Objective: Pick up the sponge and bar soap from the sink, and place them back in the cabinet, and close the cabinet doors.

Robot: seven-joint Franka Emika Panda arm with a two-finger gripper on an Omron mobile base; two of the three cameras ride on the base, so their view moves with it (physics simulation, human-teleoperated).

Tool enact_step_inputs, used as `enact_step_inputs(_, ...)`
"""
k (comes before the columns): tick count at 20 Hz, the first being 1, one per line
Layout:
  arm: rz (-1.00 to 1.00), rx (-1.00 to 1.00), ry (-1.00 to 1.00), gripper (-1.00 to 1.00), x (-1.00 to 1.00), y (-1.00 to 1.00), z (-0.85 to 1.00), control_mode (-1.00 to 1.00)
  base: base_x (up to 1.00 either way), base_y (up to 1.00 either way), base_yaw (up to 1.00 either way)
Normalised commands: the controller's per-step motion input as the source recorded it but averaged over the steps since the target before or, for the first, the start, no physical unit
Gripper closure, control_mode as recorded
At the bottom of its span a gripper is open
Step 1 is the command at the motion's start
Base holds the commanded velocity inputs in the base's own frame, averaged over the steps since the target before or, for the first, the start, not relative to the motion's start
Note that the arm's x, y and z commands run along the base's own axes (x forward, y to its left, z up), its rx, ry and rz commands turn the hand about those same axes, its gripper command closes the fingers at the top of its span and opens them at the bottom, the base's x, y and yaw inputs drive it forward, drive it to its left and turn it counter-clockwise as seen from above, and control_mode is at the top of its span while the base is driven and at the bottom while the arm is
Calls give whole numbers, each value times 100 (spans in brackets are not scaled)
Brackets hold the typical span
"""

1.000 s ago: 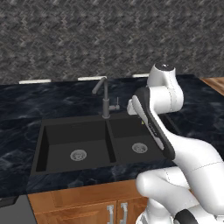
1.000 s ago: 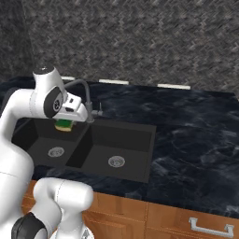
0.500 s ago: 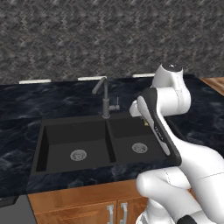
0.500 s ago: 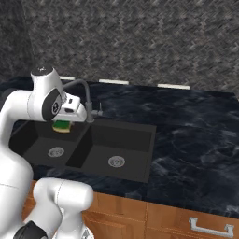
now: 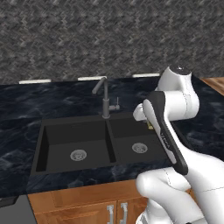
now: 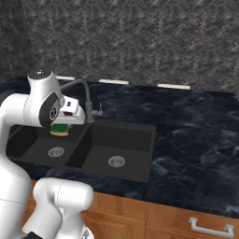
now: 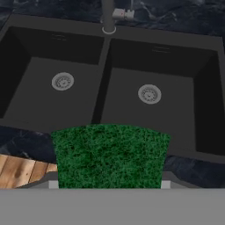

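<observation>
Right base view: my end effector [image 6: 60, 125] is held up in front of the sink [image 6: 135, 161], overlapping its left part as seen from this side, with the sponge [image 6: 59, 130] clamped beneath it; the green top and yellow under-layer are both visible, clear of the basin floor. The curved faucet [image 6: 83, 95] stands well beyond the hand, on the dark marbled counter [image 6: 196, 140].

Hand view: I look down past the sponge [image 7: 110, 156], whose green face fills the lower middle between the fingers, so I read the jaws as closed on it. Beyond it lie the two black basins, each with a round metal drain [image 7: 149, 94], divided by a central ridge; the faucet base [image 7: 108, 17] sits at the top.

Left base view: my white arm [image 5: 168, 127] crosses the right basin of the sink [image 5: 39, 148], hiding the hand. A wooden lower cabinet front [image 5: 83, 203] runs beneath the counter edge.
</observation>
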Motion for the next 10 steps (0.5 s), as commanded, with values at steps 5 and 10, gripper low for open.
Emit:
enact_step_inputs(5,0,0,-3,100,-17,0,9,-100,0,0,0)
enact_step_inputs(10,0,0,0,100,0,0,0,100,-27,0,2)
